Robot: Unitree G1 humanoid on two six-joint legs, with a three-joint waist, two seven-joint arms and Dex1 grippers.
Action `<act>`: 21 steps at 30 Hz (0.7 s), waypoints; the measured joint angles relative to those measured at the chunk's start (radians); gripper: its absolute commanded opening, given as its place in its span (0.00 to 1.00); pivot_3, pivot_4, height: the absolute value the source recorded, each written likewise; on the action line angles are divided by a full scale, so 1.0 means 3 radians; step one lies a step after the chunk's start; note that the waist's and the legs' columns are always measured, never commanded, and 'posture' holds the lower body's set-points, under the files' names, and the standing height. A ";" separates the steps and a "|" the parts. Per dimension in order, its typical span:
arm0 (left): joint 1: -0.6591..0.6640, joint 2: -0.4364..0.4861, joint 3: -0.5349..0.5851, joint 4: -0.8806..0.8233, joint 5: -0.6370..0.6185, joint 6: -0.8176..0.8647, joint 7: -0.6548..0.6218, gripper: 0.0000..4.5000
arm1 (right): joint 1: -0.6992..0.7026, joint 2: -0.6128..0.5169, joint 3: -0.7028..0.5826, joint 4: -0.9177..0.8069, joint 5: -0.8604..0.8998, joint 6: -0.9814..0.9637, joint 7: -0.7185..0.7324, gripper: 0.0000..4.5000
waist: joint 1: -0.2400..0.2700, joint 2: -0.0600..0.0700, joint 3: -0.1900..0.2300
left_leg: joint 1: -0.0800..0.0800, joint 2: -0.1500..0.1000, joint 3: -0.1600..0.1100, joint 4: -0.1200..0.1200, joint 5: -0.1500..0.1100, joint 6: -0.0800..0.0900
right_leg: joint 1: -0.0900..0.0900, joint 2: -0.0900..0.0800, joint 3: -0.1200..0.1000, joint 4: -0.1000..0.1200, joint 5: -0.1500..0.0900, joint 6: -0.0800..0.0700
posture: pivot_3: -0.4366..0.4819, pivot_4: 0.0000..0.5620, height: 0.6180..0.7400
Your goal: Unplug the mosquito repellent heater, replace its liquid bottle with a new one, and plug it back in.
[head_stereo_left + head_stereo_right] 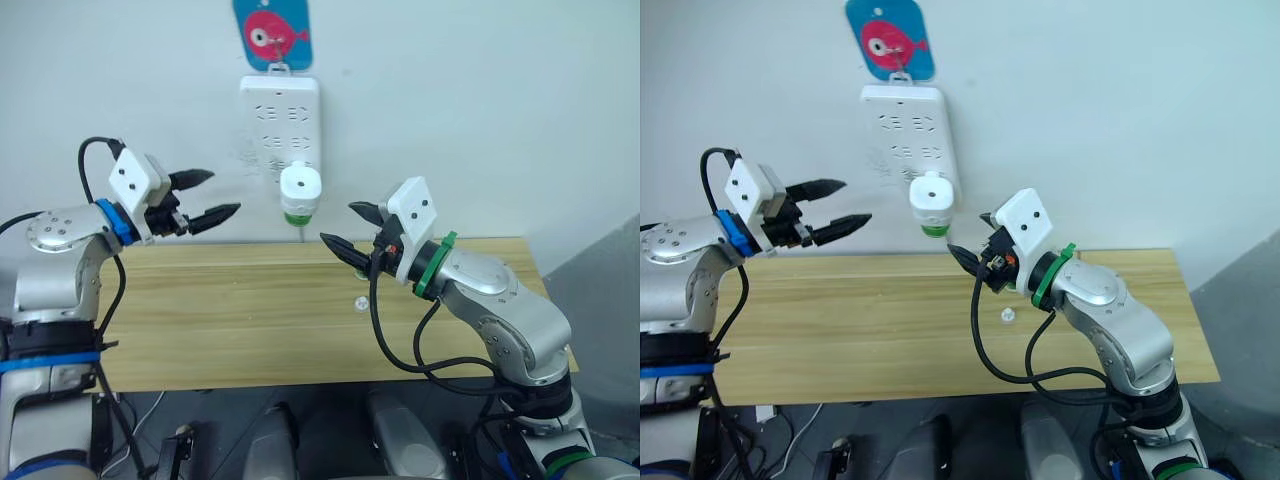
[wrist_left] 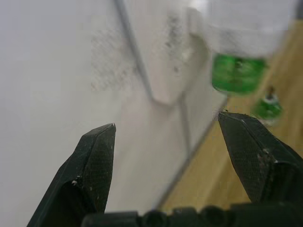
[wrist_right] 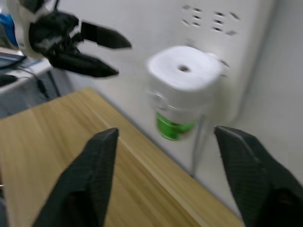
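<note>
Heater point(image 1: 300, 187) is sitting plugged into the lower end of the white power strip point(image 1: 279, 115) on the wall, upper middle of the head view, with a green bottle point(image 1: 298, 217) showing under its white body. Both claws are hanging empty with fingers spread apart — the left gripper point(image 1: 203, 196) at the left of the frame, level with the heater, and the right gripper point(image 1: 352, 230) just below and to the right of it, above the wooden table point(image 1: 240, 320).

The step in hand looks like the plugging back in. The right gripper is sitting nearer, so it should be pressing on the heater's white body — not the bottle — straight in toward the wall, since a tilt could be jamming the prongs. A small clear piece point(image 1: 361, 300) is lying on the table at centre.
</note>
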State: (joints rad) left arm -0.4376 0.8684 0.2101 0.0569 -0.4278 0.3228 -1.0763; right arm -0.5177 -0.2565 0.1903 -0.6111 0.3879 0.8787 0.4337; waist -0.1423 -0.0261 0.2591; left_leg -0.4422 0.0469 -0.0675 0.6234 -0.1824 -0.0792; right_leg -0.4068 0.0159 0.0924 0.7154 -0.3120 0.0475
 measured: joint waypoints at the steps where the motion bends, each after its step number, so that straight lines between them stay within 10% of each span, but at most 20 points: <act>1: 0.0198 0.0070 0.0105 -0.0266 -0.0136 0.0178 -0.0021 0.84 | -0.0008 0.0009 0.0016 0.0009 0.0022 -0.0028 0.0027 0.40 | 0.0017 -0.0001 0.0000 | -0.0001 0.0000 0.0001 0.0002 0.0000 0.0000 | 0.0000 -0.0001 0.0001 -0.0001 0.0000 0.0000 | 0.44 0.37 0.86; 6: 0.1017 0.0153 0.0403 -0.1659 -0.0798 0.0882 0.0121 0.84 | -0.0054 0.0031 0.0123 0.0276 -0.0073 -0.0301 0.0064 0.01 | 0.0144 -0.0008 -0.0004 | 0.0002 -0.0003 0.0004 0.0006 0.0000 -0.0001 | 0.0004 -0.0007 0.0003 -0.0002 -0.0002 0.0004 | 0.48 0.36 0.86; 21: 0.1225 0.0034 0.0467 -0.2263 -0.1073 0.1125 0.0641 0.84 | -0.0217 0.0158 0.0209 0.0937 -0.0482 -0.0692 -0.0118 0.01 | 0.0264 -0.0011 -0.0006 | 0.0006 -0.0002 0.0015 0.0007 0.0004 -0.0006 | 0.0003 0.0000 0.0007 -0.0001 0.0001 0.0000 | 0.48 0.36 0.86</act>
State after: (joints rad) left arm -0.0703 0.8786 0.3502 -0.6220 -0.7497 0.6603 -0.8839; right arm -0.5828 -0.2092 0.2529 -0.3302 0.2433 0.6709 0.3984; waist -0.0631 -0.0294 0.2572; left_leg -0.4404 0.0464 -0.0628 0.6255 -0.1811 -0.0809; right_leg -0.4057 0.0159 0.0946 0.7152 -0.3115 0.0474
